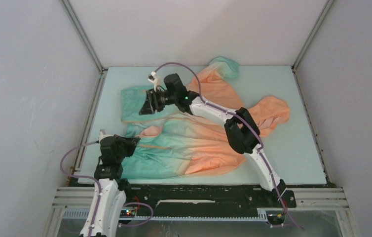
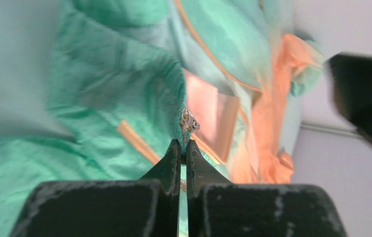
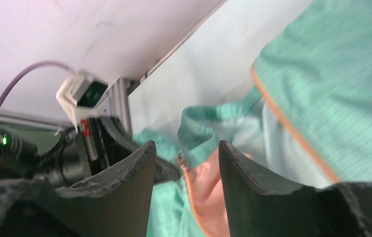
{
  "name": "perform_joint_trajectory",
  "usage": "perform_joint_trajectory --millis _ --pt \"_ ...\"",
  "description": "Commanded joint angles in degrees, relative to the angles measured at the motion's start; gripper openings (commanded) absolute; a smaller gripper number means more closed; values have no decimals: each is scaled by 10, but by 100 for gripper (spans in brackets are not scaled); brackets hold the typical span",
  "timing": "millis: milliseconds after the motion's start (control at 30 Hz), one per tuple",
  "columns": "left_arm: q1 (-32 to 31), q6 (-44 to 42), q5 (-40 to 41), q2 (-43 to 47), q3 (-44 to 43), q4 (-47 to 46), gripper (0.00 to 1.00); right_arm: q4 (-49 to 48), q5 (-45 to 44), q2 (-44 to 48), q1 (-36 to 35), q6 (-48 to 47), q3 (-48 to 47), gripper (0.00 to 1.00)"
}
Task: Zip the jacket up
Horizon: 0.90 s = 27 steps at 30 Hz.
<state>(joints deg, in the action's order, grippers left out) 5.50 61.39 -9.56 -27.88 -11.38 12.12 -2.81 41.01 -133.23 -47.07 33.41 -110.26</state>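
1. The jacket [image 1: 199, 143] lies spread on the bench [image 1: 282, 148] with its front open. Its teal hem is towards the left pincer [image 1: 124, 144] and its orange hood [image 1: 273, 111] is far out to the right, well apart from both pincers.
2. In the left wrist view the metal zip slider [image 2: 189, 121] sits on the jacket's [image 2: 100, 98] front edge, just beyond the tips of the left pincer [image 2: 181, 147].
3. That left pincer is pressed almost shut, with only a sliver between its fingers. It pinches the front edge of the jacket right below the slider.
4. An orange pocket trim [image 2: 134, 143] runs slantwise just left of those tips.
5. The right pincer [image 1: 145, 106] hangs over the far teal front panel, close to the left pincer.
6. In the right wrist view the right pincer [image 3: 186, 147] stands half open, with nothing between its fingers [image 3: 134, 177]. Folded teal and orange cloth lies past the gap.
7. To the right of it, the far panel of the jacket [image 3: 332, 74] shows its orange zip edge [image 3: 292, 133].
8. To the left of it are the left arm's white wrist camera [image 3: 83, 96] and a purple cable [image 3: 21, 79].
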Motion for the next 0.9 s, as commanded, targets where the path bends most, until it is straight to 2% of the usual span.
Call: perform_joint_trajectory --millis 0,100,167,333,567,733,867 --pt "3 -12 101 7 -6 95 0 187 -90 -77 -1 -120 -169 53" --pt "4 -8 112 -15 -11 107 0 234 -124 -140 -1 -154 -272 56" --pt "4 -12 111 -35 -17 115 0 240 -150 -165 -3 -179 -305 59" --pt "4 -30 119 -68 -35 136 0 241 -256 -175 -13 -235 -307 65" --pt "4 -34 113 -72 -41 127 0 323 -402 -178 -32 -304 -329 71" --pt "4 -38 102 -68 -51 125 0 377 -459 -188 -40 -319 -317 72" --pt "4 -41 100 -69 -65 129 0 397 -461 -205 -44 -321 -316 71"
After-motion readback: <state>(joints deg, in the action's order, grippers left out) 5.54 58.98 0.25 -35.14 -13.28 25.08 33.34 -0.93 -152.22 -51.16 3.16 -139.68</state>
